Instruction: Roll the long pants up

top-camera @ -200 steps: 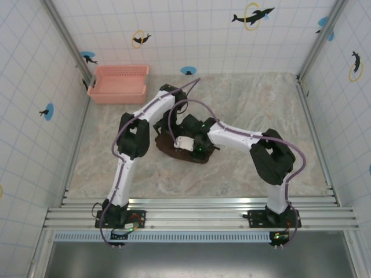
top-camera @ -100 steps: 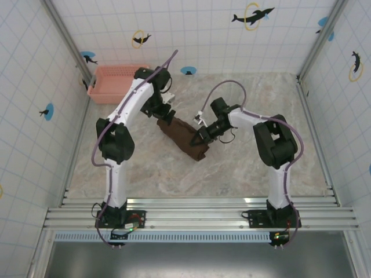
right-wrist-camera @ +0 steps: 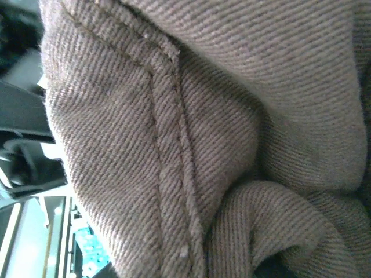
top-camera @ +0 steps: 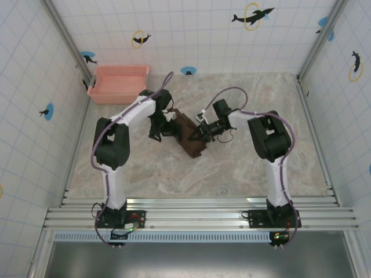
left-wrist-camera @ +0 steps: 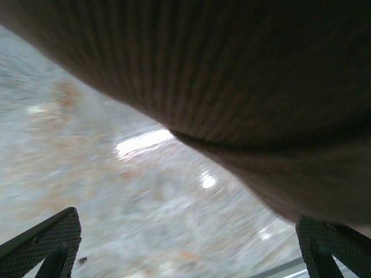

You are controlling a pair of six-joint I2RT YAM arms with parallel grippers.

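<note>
Lying on the surface [top-camera: 249, 168]: the long pants [top-camera: 192, 145] — dark brown bundle, legs indistinguishable.
Left end effector [left-wrist-camera: 188, 243]: fingertips [left-wrist-camera: 46, 240] spread wide, blurred cloth just above.
Right end effector [top-camera: 198, 134]: against the bundle — fingers hidden, grip unclear.

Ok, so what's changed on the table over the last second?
The long pants shifted a little away from the arm bases, now a short bundle. The right arm moved slightly the same way; the left gripper, open, sits at the bundle's left end, the right gripper at its right edge. The pink basket stayed put.
</note>
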